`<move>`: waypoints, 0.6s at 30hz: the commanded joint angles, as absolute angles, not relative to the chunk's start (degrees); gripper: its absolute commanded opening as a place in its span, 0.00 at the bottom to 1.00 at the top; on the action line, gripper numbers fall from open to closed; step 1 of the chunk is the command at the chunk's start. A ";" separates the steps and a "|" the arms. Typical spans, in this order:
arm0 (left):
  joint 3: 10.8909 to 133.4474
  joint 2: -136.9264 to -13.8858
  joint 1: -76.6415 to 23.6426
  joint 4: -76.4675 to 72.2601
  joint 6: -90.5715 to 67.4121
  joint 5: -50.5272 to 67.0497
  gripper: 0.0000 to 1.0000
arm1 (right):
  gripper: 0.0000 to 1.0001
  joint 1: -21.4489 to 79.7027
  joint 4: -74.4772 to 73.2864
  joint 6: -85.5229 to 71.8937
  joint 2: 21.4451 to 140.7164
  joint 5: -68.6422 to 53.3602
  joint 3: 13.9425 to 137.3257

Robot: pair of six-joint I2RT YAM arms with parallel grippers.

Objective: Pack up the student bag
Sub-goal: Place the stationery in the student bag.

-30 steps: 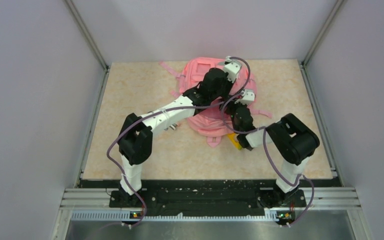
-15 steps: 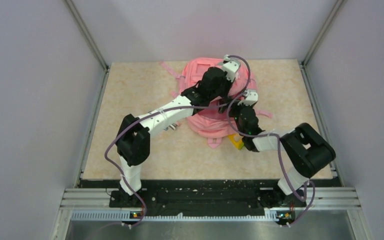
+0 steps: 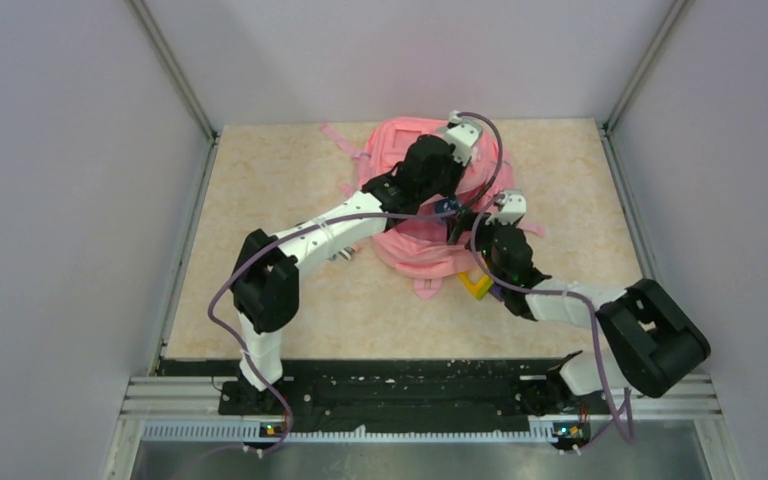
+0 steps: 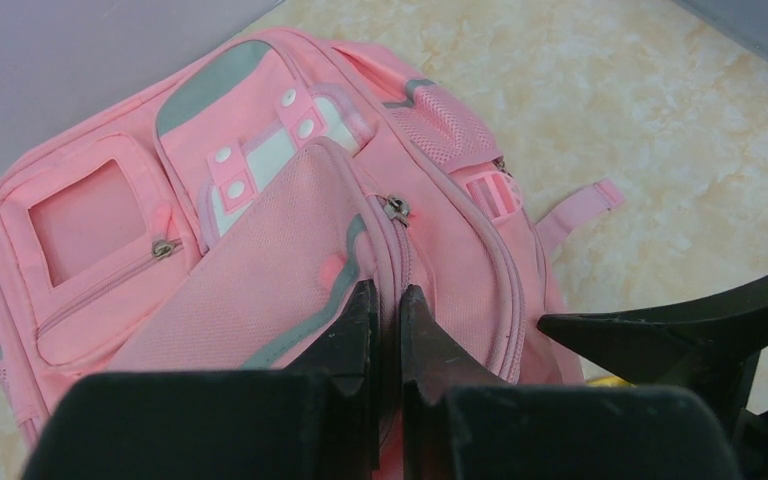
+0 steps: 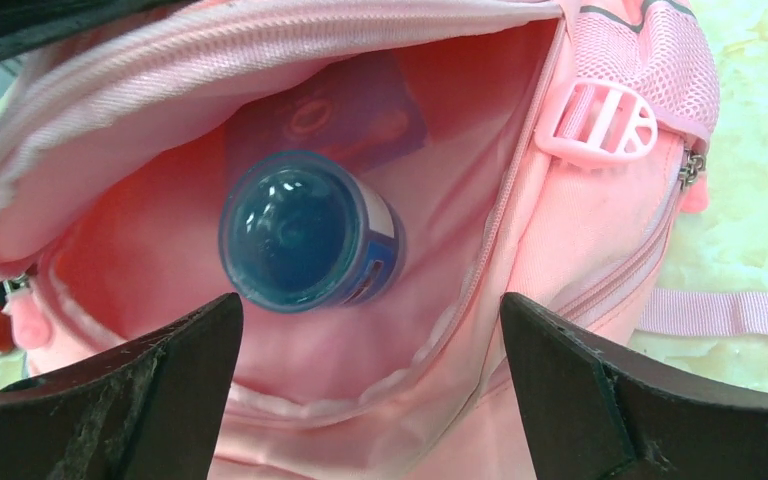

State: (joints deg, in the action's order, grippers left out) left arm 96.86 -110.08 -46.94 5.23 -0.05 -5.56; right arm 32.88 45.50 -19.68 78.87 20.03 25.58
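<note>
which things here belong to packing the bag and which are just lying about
Part of the job: student bag, mouth open; blue-capped container inside it; flat card behind that container.
Lying about: yellow item on the table beside the bag, not packed, possibly next; too small to identify.

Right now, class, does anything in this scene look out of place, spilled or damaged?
Nothing looks spilled or damaged. One yellow object lies on the table beside the backpack, partly under the right arm, not packed, while a blue-capped bottle already sits inside the open compartment.
</note>
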 commanded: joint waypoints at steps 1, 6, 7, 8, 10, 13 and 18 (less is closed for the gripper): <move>97.36 -102.74 -47.37 -1.30 0.81 -4.46 0.05 | 0.96 33.05 39.45 -20.68 72.56 16.73 25.33; 93.28 -99.06 -47.37 -1.43 2.79 -1.74 0.53 | 0.96 33.05 32.08 -20.73 64.06 17.37 24.76; 92.16 -97.85 -47.37 -1.18 2.93 -1.91 0.58 | 0.96 33.05 29.19 -20.70 61.99 18.29 24.57; 91.01 -96.66 -47.38 -0.63 2.68 -2.12 0.62 | 0.96 33.05 27.89 -20.67 59.77 19.40 24.08; 88.23 -93.67 -47.33 0.69 1.39 -3.14 0.67 | 0.96 33.05 22.64 -21.12 54.90 21.80 22.99; 82.63 -89.01 -46.38 2.94 -4.10 -5.54 0.71 | 0.97 33.05 17.60 -21.17 47.55 23.35 21.96; 68.32 -81.49 -40.44 1.56 -18.39 -1.06 0.72 | 0.97 33.05 11.20 -19.97 44.75 21.58 24.19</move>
State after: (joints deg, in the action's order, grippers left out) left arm 77.69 -85.62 -44.97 2.52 -6.35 -3.09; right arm 32.88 18.46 -20.78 45.74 21.61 22.13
